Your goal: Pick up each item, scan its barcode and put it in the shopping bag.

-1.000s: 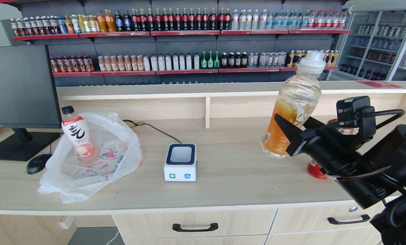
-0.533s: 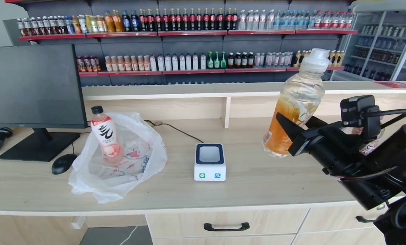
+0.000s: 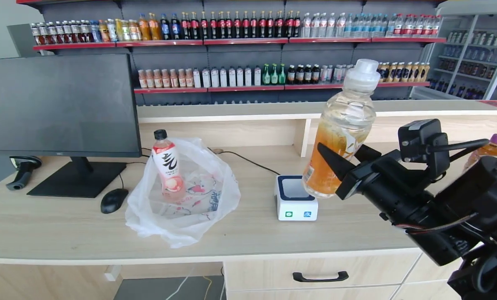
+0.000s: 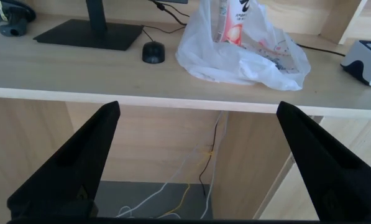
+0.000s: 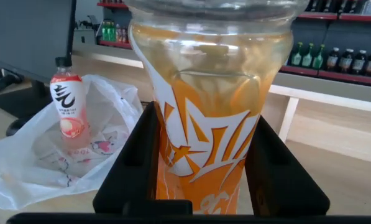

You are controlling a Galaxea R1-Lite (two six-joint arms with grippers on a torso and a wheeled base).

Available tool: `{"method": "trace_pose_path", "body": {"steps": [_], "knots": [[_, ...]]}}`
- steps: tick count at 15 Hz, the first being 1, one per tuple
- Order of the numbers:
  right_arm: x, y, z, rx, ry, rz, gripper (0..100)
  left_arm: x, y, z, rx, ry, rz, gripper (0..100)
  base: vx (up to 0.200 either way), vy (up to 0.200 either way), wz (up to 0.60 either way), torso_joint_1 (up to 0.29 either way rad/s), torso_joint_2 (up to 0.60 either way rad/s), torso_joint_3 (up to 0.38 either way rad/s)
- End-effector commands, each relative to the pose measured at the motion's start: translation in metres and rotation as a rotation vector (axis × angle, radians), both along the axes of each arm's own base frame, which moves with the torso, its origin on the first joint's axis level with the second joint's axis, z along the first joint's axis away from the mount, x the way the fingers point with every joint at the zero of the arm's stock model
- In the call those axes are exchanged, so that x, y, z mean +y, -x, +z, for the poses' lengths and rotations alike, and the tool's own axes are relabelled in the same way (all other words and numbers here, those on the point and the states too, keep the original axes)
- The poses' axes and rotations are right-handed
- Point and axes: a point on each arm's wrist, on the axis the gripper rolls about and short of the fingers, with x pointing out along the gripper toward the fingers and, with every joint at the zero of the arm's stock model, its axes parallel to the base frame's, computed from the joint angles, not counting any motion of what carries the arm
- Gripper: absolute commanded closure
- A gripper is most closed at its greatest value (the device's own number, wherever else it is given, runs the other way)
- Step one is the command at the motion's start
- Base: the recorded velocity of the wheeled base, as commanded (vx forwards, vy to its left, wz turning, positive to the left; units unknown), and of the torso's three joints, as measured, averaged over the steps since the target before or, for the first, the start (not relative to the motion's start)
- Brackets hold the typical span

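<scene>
Sitting far to the left of the white scanner box [image 3: 296,203], a dark screen [image 3: 61,104] and a black mouse [image 3: 114,200] are resting on the counter [image 3: 44,233]. Closer to the scanner box, on that same left side, the shopping bag [image 3: 198,208] is lying open, and a pink bottle [image 3: 168,168] is standing up inside it. The left gripper [image 4: 197,109] is hanging to the left of the scanner box and lower down, in front of the counter edge, with its two fingers spread wide and nothing between them. The right gripper [image 3: 340,152] is squeezing the orange drink bottle [image 3: 344,116] by its lower half, one finger on each side, and is holding it up in the air, leaning a little. A second ago this bottle was well off to the right of the scanner box; now its bottom looks to be hanging just over the box's right side. The whole view has been sliding too, so the robot's camera is moving, and the things on the counter are not shifting. Far to the right of the scanner box, a bottle with a purple cap [image 3: 493,148] is waiting its turn. I am guessing the scan is coming next: the bottle is getting close, but I cannot tell where its barcode is pointing.
</scene>
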Motion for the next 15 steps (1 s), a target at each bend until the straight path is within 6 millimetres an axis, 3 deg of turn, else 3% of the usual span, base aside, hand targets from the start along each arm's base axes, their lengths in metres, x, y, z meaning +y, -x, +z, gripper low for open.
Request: {"method": "trace_pose_path", "body": {"steps": [1, 3, 9, 15], "knots": [[0.003, -0.005, -0.006, -0.002, 0.04, 0.016, 100, 0.0, 0.0, 0.0, -0.002, 0.0, 0.0, 0, 0.0, 0.0, 0.0, 0.0, 0.0, 0.0], [0.007, -0.011, -0.01, -0.041, 0.126, 0.014, 100, 0.0, 0.0, 0.0, -0.002, 0.0, 0.0, 0, 0.0, 0.0, 0.0, 0.0, 0.0, 0.0], [0.03, -0.047, 0.007, -0.288, 0.331, -0.101, 100, 0.0, 0.0, 0.001, -0.006, 0.0, 0.002, 0, 0.0, 0.0, 0.0, 0.0, 0.0, 0.0], [0.02, -0.06, -0.019, -0.299, 0.493, -0.07, 100, 0.0, 0.0, 0.001, -0.009, -0.003, 0.0, 0, 0.0, 0.0, 0.0, 0.0, 0.0, 0.0]]}}
